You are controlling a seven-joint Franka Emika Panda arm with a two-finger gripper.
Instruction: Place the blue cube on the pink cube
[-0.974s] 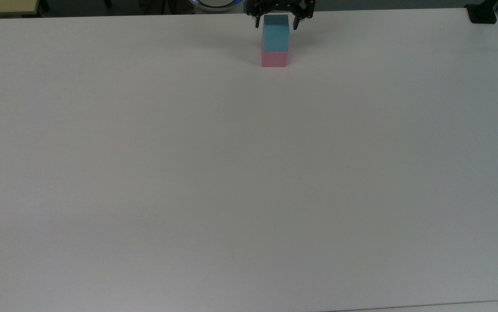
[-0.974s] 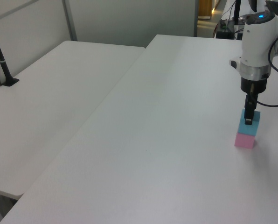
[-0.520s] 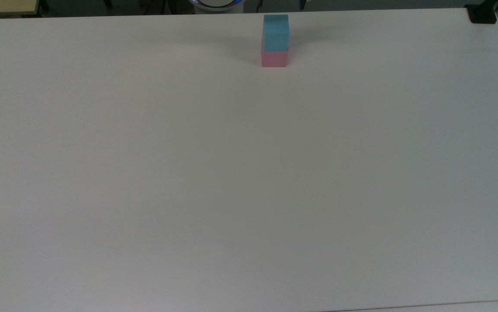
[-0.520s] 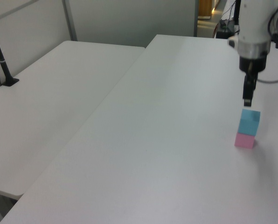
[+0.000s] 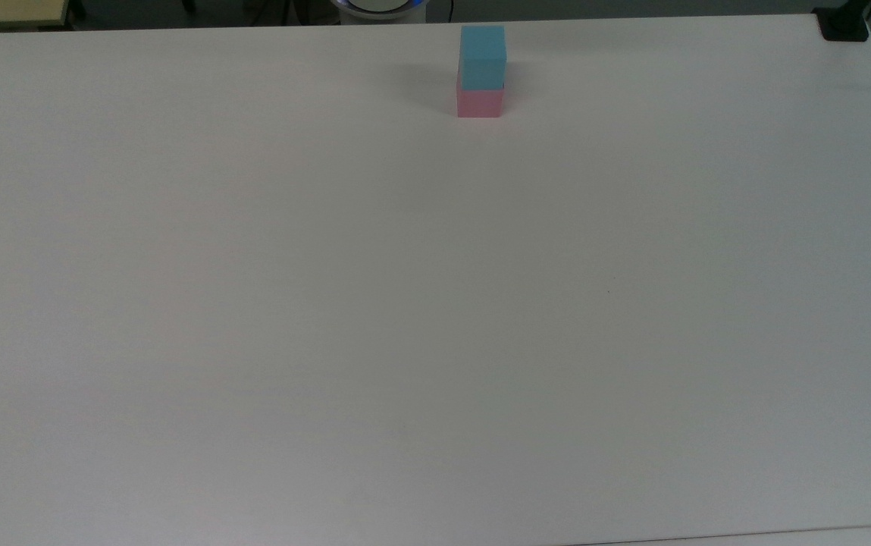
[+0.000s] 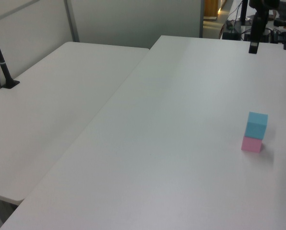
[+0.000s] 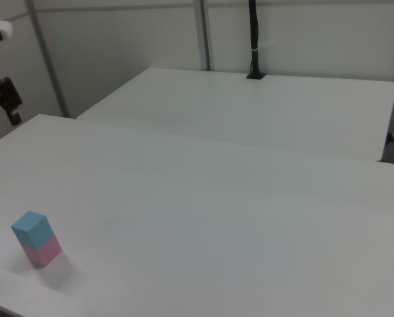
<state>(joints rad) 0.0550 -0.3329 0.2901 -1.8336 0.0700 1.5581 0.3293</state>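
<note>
The blue cube [image 5: 483, 57] rests squarely on the pink cube [image 5: 480, 102] near the far edge of the white table [image 5: 435, 303]. The left view has the blue cube [image 6: 256, 125] and pink cube [image 6: 252, 144] at its right; the right view has the blue cube [image 7: 32, 231] and pink cube [image 7: 45, 252] at its lower left. My gripper [image 6: 253, 49] hangs high above the stack, well clear of it. In the right view the gripper [image 7: 2, 117] is at the upper left, open and holding nothing.
A second white table [image 6: 52, 105] adjoins this one, with a black post [image 6: 1, 62] clamped at its far side. A black clamp [image 5: 843, 26] sits at the top view's upper right corner. The robot base [image 5: 378, 6] is beyond the far edge.
One second ago the open fingers stood around the blue cube on the stack. The gripper has since risen straight up and away, and both cubes have stayed put.
</note>
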